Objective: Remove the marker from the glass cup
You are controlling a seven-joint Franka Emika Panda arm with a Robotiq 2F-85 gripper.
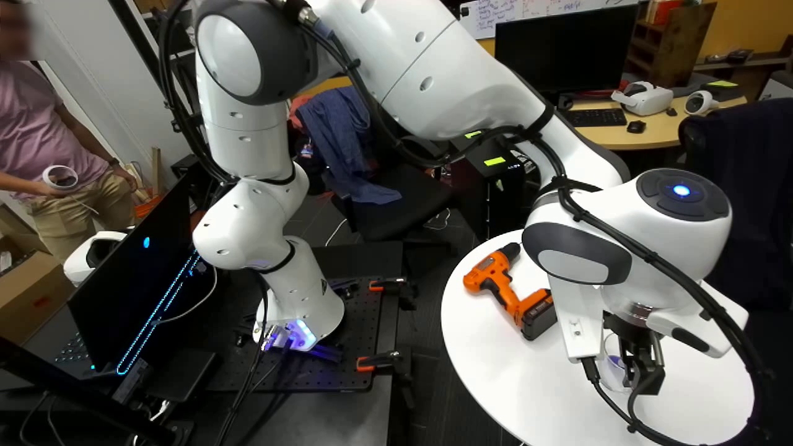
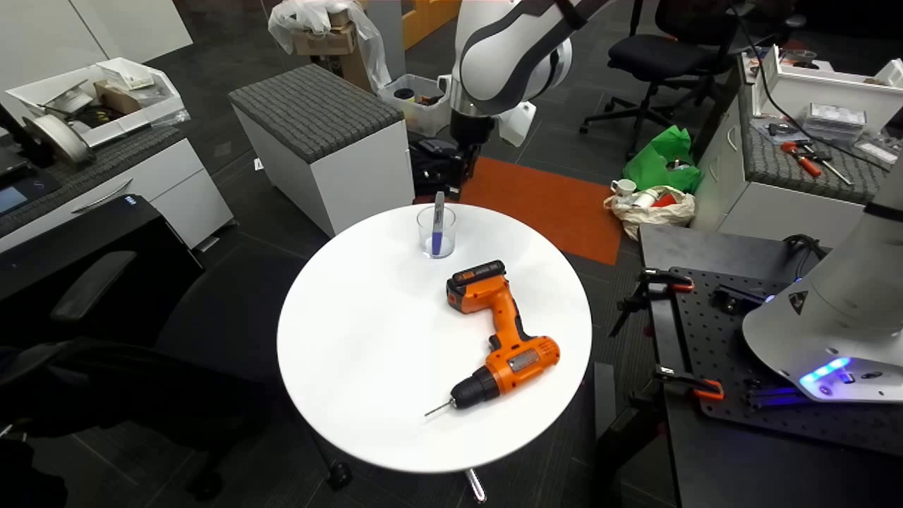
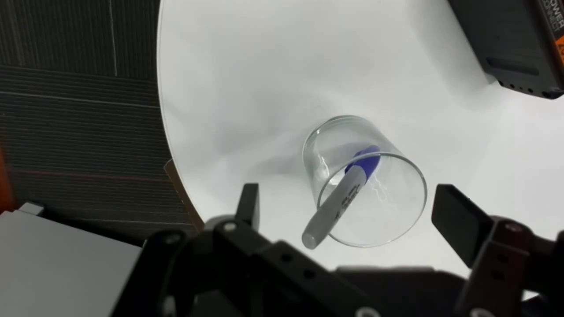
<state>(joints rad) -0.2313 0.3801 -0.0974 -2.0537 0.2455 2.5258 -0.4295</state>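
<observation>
Spread wide, the tool (image 3: 346, 207) has one black finger (image 3: 249, 204) showing on either side of the glass cup (image 3: 320, 165) in the wrist view. Within that gap, clear of both fingers, leans the marker (image 3: 343, 200). It is in the cup, tilted: the purple-blue cap points down inside the glass, while the grey barrel, printed with dark lettering, crosses the rim so that its plain end juts out past it.

In an exterior view the cup (image 2: 425, 229) stands upright on the round white table (image 2: 367, 317), close to the edge that is farthest in that picture. The marker rises above the rim there, its upper end near the tool (image 2: 455, 185); how much lies between them in depth cannot be told. In an exterior view the tool (image 1: 641, 378) partly hides the cup (image 1: 610, 375), and a patch of purple-blue shows through the glass.

An orange-and-black power drill (image 2: 520, 358) lies on the table in both exterior views, near the cup but apart from it. Its battery (image 2: 476, 275) is the part nearest the cup, and its thin bit (image 2: 439, 408) points away. A white arm (image 1: 483, 80) reaches over the table from a base (image 1: 303, 291) on a black perforated plate (image 1: 365, 328).
</observation>
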